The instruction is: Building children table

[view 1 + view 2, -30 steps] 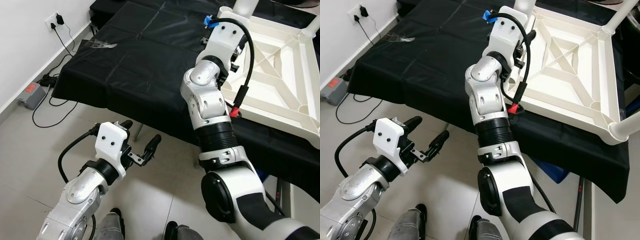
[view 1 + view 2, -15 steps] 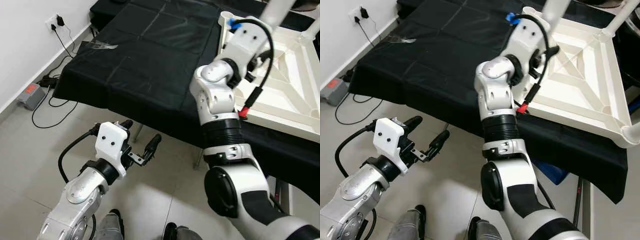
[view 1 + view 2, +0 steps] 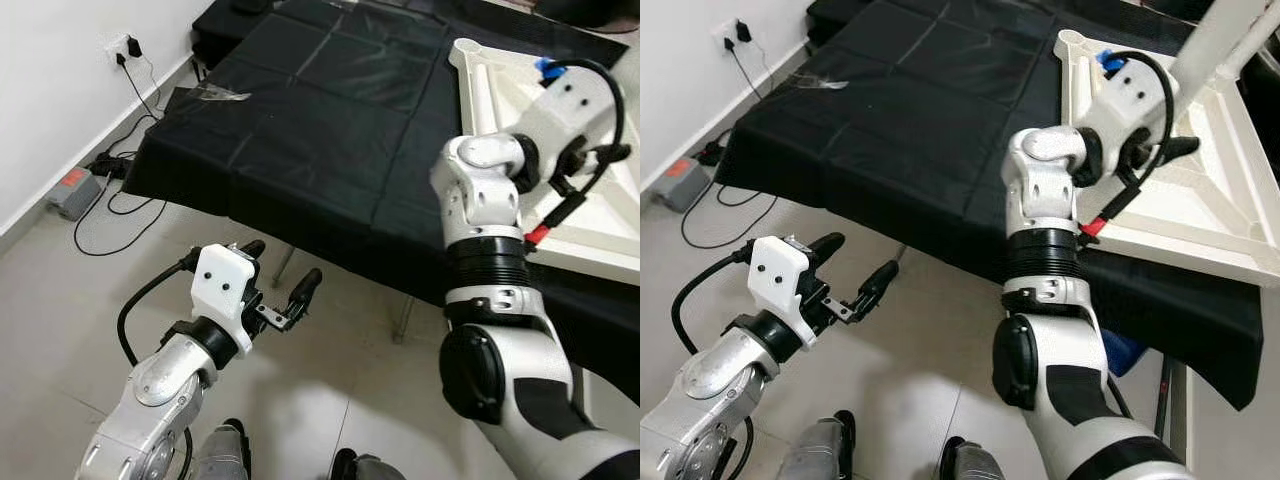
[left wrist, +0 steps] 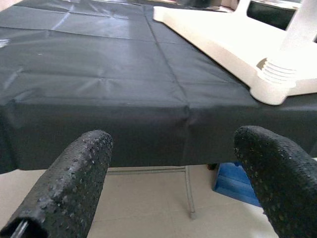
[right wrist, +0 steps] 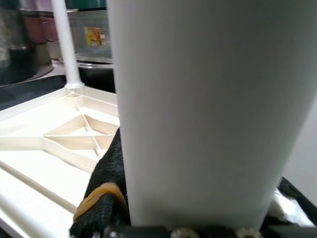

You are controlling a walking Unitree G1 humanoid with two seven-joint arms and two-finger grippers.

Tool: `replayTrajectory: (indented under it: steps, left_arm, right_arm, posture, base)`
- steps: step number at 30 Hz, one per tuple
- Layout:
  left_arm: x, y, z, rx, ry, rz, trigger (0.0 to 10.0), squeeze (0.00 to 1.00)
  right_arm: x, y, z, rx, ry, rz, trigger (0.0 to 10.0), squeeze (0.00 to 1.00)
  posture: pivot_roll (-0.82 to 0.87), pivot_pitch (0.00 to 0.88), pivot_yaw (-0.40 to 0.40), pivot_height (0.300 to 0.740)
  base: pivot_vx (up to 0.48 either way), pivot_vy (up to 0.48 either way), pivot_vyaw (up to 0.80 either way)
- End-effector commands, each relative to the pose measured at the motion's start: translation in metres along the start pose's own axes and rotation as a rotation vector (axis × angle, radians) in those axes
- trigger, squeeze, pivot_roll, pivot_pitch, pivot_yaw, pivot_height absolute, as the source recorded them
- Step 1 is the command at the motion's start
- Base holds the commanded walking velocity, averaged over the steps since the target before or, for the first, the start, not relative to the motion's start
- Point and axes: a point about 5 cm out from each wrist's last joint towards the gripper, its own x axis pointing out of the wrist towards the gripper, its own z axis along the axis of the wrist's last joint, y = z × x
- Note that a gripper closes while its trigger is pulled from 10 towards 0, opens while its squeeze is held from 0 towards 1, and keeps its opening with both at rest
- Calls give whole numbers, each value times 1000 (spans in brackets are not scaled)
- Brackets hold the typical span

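Observation:
An upturned white children's table top point(image 3: 1200, 215) with ribs on its underside lies on a black-covered table point(image 3: 320, 130). My right gripper point(image 3: 1170, 138) is raised over its near part, shut on a white round table leg point(image 3: 1230, 35) point(image 5: 208, 109) that slants up and away. In the right wrist view a black finger point(image 5: 104, 178) presses against that leg, and another leg point(image 5: 64, 44) stands upright at a far corner. My left gripper point(image 3: 280, 268) hangs open and empty over the floor, short of the table's front edge.
A wall socket with cables point(image 3: 125, 45) and a power strip point(image 3: 75, 188) are on the left by the wall. A clear plastic scrap point(image 3: 215, 93) lies on the cloth. A blue box point(image 4: 233, 181) sits under the table. Tiled floor point(image 3: 330, 380) lies in front.
My right arm has swung to the right across the table top, carrying the white leg with it. The camera has shifted too. The left arm has stayed still.

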Motion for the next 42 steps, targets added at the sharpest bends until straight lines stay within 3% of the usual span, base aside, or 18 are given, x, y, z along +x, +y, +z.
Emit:
replayTrajectory:
  steps: [1,6,8,10,13,26,30,34,42]
  left_arm:
    - [-1,-1,-3,4,14,-3,10000,0]
    - [0,0,-3,8,15,-5,10000,0]
    - [0,0,-3,8,15,-5,10000,0]
    - [0,0,-3,8,15,-5,10000,0]
    - [-1,1,-4,8,17,-6,10000,0]
    - [0,1,-3,10,18,-8,10000,0]
    - [0,1,-3,12,19,-8,10000,0]
    - [0,2,-3,14,17,-10,10000,0]
    - [0,2,-3,16,18,-11,10000,0]
  right_arm:
    - [19,-20,-45,-164,102,-116,10000,0]
    - [40,-32,-44,-139,130,-223,10000,0]
    - [58,-40,-41,-116,134,-289,10000,0]
    - [58,-40,-41,-116,134,-289,10000,0]
    - [78,-52,-34,-76,120,-364,10000,0]
    - [82,-55,-34,-79,128,-402,10000,0]
    - [89,-61,-33,-62,130,-445,10000,0]
    - [110,-77,-26,-35,117,-558,10000,0]
    - [121,-87,-23,-27,106,-610,10000,0]
  posture:
    - [174,284,-118,740]
    - [177,286,-115,740]
    - [177,286,-115,740]
    - [177,286,-115,740]
    - [177,290,-109,740]
    - [180,294,-104,740]
    - [185,294,-101,740]
    - [181,295,-98,740]
    - [183,295,-94,740]
  base:
    - [0,0,0]
    - [0,0,0]
    - [0,0,0]
    - [0,0,0]
    - [0,0,0]
    - [0,0,0]
    - [0,0,0]
    - [0,0,0]
    - [0,0,0]
